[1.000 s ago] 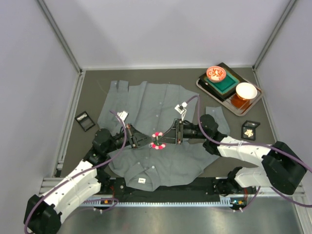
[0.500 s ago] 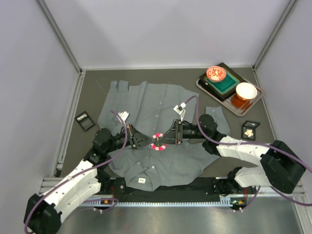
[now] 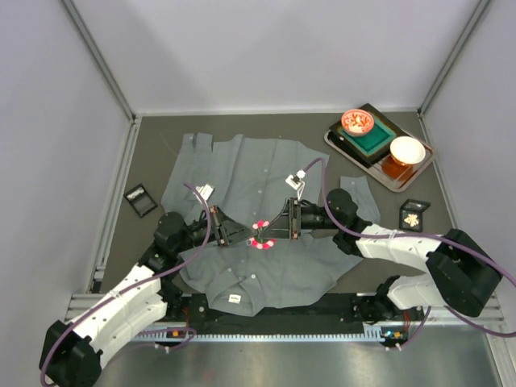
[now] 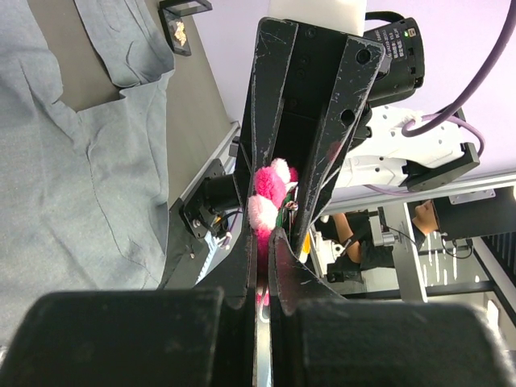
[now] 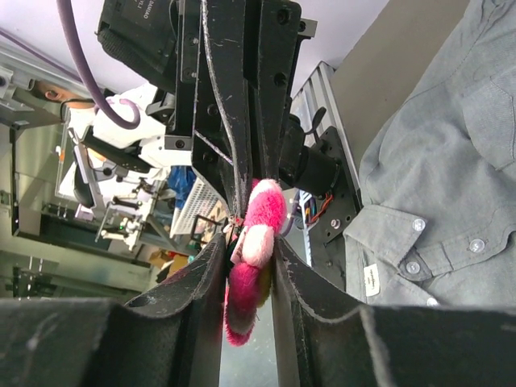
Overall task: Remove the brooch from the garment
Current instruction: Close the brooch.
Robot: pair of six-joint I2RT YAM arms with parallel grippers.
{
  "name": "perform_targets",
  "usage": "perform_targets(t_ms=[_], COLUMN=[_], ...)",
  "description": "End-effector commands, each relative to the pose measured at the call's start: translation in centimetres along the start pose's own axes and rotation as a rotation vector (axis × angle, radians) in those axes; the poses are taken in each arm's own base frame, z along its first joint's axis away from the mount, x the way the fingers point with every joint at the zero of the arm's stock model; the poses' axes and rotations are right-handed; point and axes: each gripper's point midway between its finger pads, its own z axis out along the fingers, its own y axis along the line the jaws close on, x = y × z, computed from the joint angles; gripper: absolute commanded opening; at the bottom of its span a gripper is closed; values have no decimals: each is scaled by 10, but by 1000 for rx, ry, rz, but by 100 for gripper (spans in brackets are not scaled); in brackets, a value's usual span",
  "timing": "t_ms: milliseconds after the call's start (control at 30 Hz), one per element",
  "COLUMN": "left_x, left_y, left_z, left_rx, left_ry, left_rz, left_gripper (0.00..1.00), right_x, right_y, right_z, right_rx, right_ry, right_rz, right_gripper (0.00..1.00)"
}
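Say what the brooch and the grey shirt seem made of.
The brooch looks like fluffy plush or pom-pom yarn, pink and pale, matte: its outline is fuzzy. The garment looks like matte grey woven cloth, perhaps cotton: it creases softly, with stitched seams and pale buttons.

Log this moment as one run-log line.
left end effector: shut on pink brooch | right end effector: shut on brooch | grey shirt: spread beneath

1. The brooch [image 5: 258, 234], between the black jaws of the right gripper [image 5: 248, 242], was hot pink and pale pink.
2. The left gripper [image 4: 264, 242] was black too.
3. The garment [image 3: 258, 173] under the jaws was plain grey, buttons pale.
4. Well right of the jaws, one bowl [image 3: 356, 122] was red-patterned.
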Motion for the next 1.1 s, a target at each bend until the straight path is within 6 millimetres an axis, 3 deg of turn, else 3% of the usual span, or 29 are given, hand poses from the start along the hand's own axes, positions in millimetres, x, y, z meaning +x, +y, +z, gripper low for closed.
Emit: perform_targets(t_ms=[0,333,800,1067], left_x=[-7,-9,-12,-19], left_y=[-25,-30,-32,-43], left_z=[0,-1,-1,-1], left_rx=[79,77,67,60], left_ry=[-23,-29,-43,-56], left_rz=[58,66,40,26], left_gripper=[0,0,0,0], right_x=[-8,-13,-16,-16], right_y=[9,11,11,11], right_z=[3,-1,-7,-4], right_rx=[-21,7,49,84], right_ry=[-23,-56,-112,-149], right_rz=[-61,-79,-102,-117], right_gripper=[20,16,19,22])
